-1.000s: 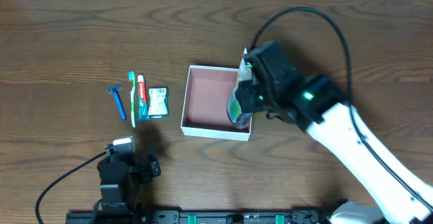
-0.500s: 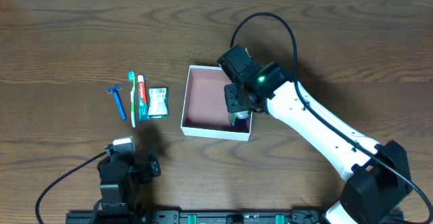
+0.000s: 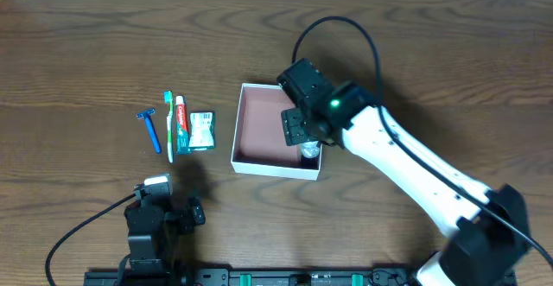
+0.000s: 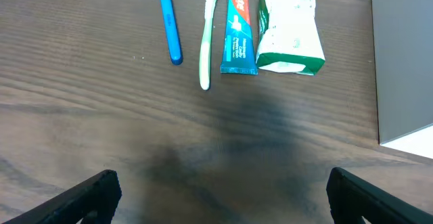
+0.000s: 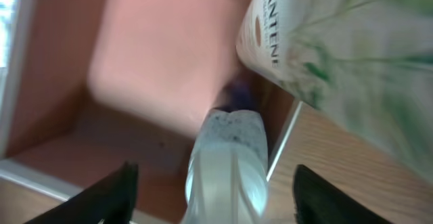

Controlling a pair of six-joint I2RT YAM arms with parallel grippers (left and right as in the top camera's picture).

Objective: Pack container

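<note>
Centrally on the table (image 3: 86,44) sat the container (image 3: 259,126). The right gripper (image 3: 302,139) hung over its right side, fingers spread wide, a Pantene bottle (image 5: 318,48) off to one side of them. The left gripper (image 4: 220,197) was wide apart, empty, near the toothpaste (image 4: 237,28)

Razor (image 3: 151,130), toothbrush (image 3: 169,129), toothpaste (image 3: 181,120), packet (image 3: 201,130) left of container (image 3: 259,123) (bottle (image 3: 309,153) seemingly inside)

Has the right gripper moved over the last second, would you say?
Yes: the right gripper has shifted left, from the container's right wall to further over its inside.
</note>
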